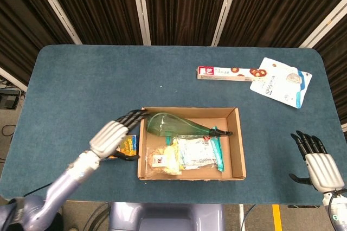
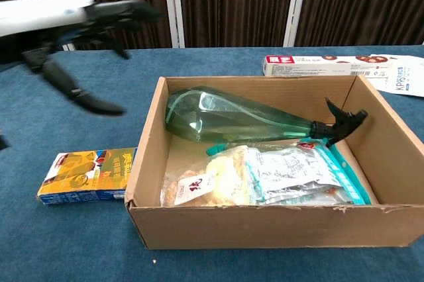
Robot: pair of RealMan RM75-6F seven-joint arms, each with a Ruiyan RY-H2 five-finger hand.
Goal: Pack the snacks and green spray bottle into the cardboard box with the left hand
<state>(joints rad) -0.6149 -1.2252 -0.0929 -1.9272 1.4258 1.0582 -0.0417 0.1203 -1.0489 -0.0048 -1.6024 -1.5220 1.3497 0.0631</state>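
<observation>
Sitting on the blue worktop (image 1: pixel 81 79), near its front edge: an open cardboard box (image 1: pixel 235 149). Lying inside along the far wall, a green spray bottle (image 1: pixel 171 126) on its side, black trigger head pointing right toward the right wall. Resting in the near half of the box, a clear packet of pale snacks (image 2: pixel 209 186) at the left and a teal-edged snack pouch (image 2: pixel 298 176) just beside it to the right, the two touching and both lying in front of the bottle.

Hovering just left of the box, above the worktop: the left hand (image 1: pixel 113 136), fingers spread apart, holding nothing, dark fingertips reaching toward the box's left wall. Lying beneath it on the worktop, close to the box's left wall, a yellow and blue snack box (image 2: pixel 89 175), outside the carton.

Waiting at the near right edge of the worktop, well apart from the box: the right hand (image 1: pixel 314 163), fingers apart and gripping nothing.

Lying at the far right of the worktop: a long red and white snack box (image 1: pixel 227 73), and touching its right end, a white and blue pouch (image 1: pixel 282 82).
</observation>
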